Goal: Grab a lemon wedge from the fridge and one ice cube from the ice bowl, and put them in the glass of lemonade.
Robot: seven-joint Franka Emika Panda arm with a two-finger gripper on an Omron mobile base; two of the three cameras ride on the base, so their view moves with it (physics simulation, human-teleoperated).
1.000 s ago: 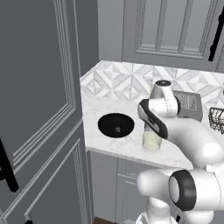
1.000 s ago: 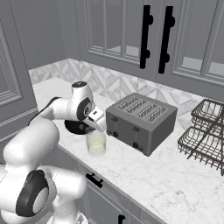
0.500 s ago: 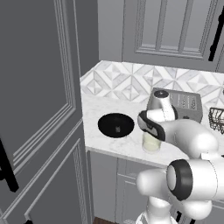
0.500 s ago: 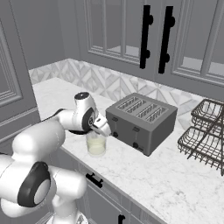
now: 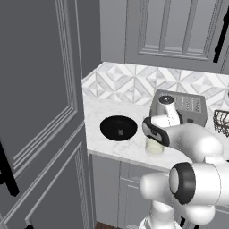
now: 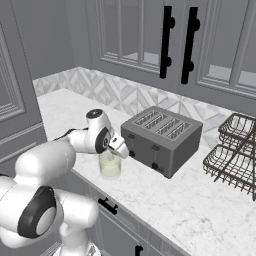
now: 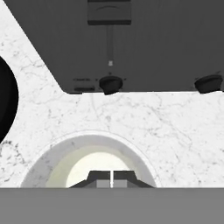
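The glass of lemonade stands on the white marble counter, just in front of the toaster; its pale yellow-green liquid shows in the left base view. My gripper hangs right over the glass's mouth, fingertips pressed together with nothing visible between them. The hand is tilted down at the rim, seen from the other side too. The wide black ice bowl sits left of the glass, with a tiny pale speck inside. The lemon wedge and the fridge are out of view.
A dark grey toaster stands directly behind the glass. A black wire rack sits at the counter's right end. A tall dark panelled door rises at the left, and wall cabinets with black handles hang above.
The hand has dropped a little and shifted toward the toaster, ending right over the glass. The fingers stayed shut. Glass and bowl have not moved.
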